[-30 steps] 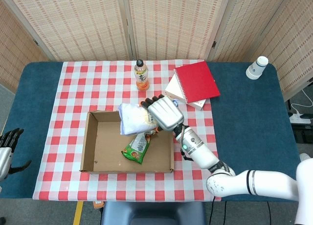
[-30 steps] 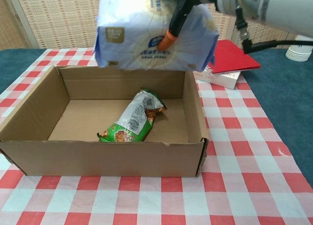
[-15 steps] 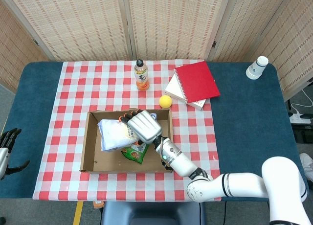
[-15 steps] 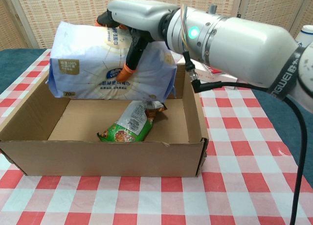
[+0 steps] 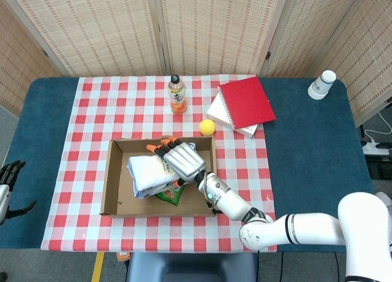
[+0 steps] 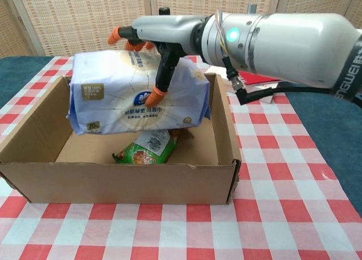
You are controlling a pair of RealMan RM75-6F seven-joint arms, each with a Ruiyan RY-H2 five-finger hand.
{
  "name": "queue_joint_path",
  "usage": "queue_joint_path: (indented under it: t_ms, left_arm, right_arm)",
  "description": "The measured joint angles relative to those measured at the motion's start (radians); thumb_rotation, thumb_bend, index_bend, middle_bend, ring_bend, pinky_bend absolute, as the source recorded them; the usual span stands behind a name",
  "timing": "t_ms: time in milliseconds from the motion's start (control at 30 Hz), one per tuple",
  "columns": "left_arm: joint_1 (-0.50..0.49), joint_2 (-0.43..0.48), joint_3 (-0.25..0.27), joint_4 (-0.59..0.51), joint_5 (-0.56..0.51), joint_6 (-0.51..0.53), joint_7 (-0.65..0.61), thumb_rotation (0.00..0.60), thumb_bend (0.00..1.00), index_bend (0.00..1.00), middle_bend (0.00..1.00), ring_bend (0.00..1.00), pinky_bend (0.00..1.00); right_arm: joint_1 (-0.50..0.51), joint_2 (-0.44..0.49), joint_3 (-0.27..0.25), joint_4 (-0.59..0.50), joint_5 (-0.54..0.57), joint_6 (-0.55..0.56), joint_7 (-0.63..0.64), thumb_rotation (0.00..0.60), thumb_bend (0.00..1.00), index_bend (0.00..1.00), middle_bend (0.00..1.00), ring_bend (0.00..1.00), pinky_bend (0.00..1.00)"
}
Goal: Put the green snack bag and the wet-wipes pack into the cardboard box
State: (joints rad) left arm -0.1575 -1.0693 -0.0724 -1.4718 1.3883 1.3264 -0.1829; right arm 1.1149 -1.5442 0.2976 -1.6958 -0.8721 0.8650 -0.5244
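At the far left edge of the head view, low in the frame: left robot hand point(image 5: 8, 182), dark fingers spread apart, nothing in it, off the side of the blue tabletop point(image 5: 49, 153). Lower centre-left: open brown cardboard box point(image 5: 113, 184) on the red-and-white checked cloth point(image 5: 98, 116). Over the box, tilted, its lower left corner dipping inside: wet-wipes pack point(image 6: 136, 99), pale lavender-blue soft plastic with white panels, a gold square label near its left end and blue print across the front. Gripped from above by the right robot hand point(image 6: 155, 42), silver shell, orange-tipped fingers point(image 6: 119, 34) curled over the far top edge and the thumb pressed down the front face. Beneath the pack, on the box floor: green snack bag point(image 6: 148, 150), crinkled, green with orange and white print, partly hidden. Upper centre: black-capped drink bottle point(image 5: 177, 94); then a yellow ball point(image 5: 207, 127); then a red notebook point(image 5: 247, 102) on a white book. Upper right corner: white paper cup point(image 5: 322, 84).
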Motion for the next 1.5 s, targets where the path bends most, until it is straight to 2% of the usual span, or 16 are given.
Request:
queue_joint_path:
  t_ms: [267, 500, 667, 833, 967, 1100, 1267, 1367, 1500]
  left_arm:
    - [-0.002, -0.008, -0.003, 0.002, -0.006, -0.003, 0.017, 0.6, 0.2, 0.02, 0.0, 0.0, 0.09]
    - [-0.004, -0.009, -0.002, 0.004, -0.007, -0.005, 0.022, 0.6, 0.2, 0.02, 0.0, 0.0, 0.09]
    - [-0.006, -0.012, 0.0, 0.003, -0.005, -0.009, 0.029, 0.6, 0.2, 0.02, 0.0, 0.0, 0.09]
    - [-0.008, -0.017, 0.002, -0.003, -0.003, -0.009, 0.051, 0.6, 0.2, 0.02, 0.0, 0.0, 0.09]
    - [-0.008, -0.023, 0.001, -0.006, -0.007, -0.007, 0.07, 0.6, 0.2, 0.02, 0.0, 0.0, 0.09]
    - [-0.01, -0.027, -0.002, -0.007, -0.013, -0.009, 0.078, 0.6, 0.2, 0.02, 0.0, 0.0, 0.09]
    - [-0.011, -0.033, -0.004, 0.002, -0.011, -0.004, 0.076, 0.6, 0.2, 0.02, 0.0, 0.0, 0.09]
    - [-0.01, -0.033, -0.006, 0.005, -0.012, 0.0, 0.071, 0.6, 0.2, 0.02, 0.0, 0.0, 0.09]
    - [-0.008, -0.034, -0.009, 0.008, -0.014, 0.005, 0.067, 0.6, 0.2, 0.02, 0.0, 0.0, 0.09]
  right_arm:
    - [-0.031, 0.038, -0.006, -0.022, -0.121, 0.041, 0.079, 0.6, 0.0, 0.0, 0.0, 0.0, 0.0]
    - [-0.091, 0.129, -0.025, -0.075, -0.168, 0.145, 0.048, 0.6, 0.0, 0.0, 0.0, 0.0, 0.0]
    - [-0.215, 0.263, -0.069, -0.151, -0.208, 0.268, 0.042, 0.6, 0.0, 0.0, 0.0, 0.0, 0.0]
    - [-0.383, 0.417, -0.143, -0.178, -0.288, 0.377, 0.135, 0.6, 0.0, 0.06, 0.0, 0.0, 0.0]
    - [-0.48, 0.468, -0.192, -0.091, -0.326, 0.42, 0.246, 0.6, 0.0, 0.09, 0.0, 0.0, 0.0]
    - [-0.566, 0.474, -0.234, 0.053, -0.35, 0.453, 0.33, 0.6, 0.0, 0.11, 0.01, 0.0, 0.0]
    - [-0.695, 0.447, -0.295, 0.226, -0.379, 0.479, 0.452, 0.6, 0.0, 0.11, 0.02, 0.0, 0.0]
    - [-0.75, 0.413, -0.323, 0.287, -0.398, 0.491, 0.468, 0.6, 0.0, 0.11, 0.02, 0.0, 0.0]
    - [-0.78, 0.374, -0.334, 0.334, -0.414, 0.5, 0.483, 0.6, 0.0, 0.11, 0.02, 0.0, 0.0]
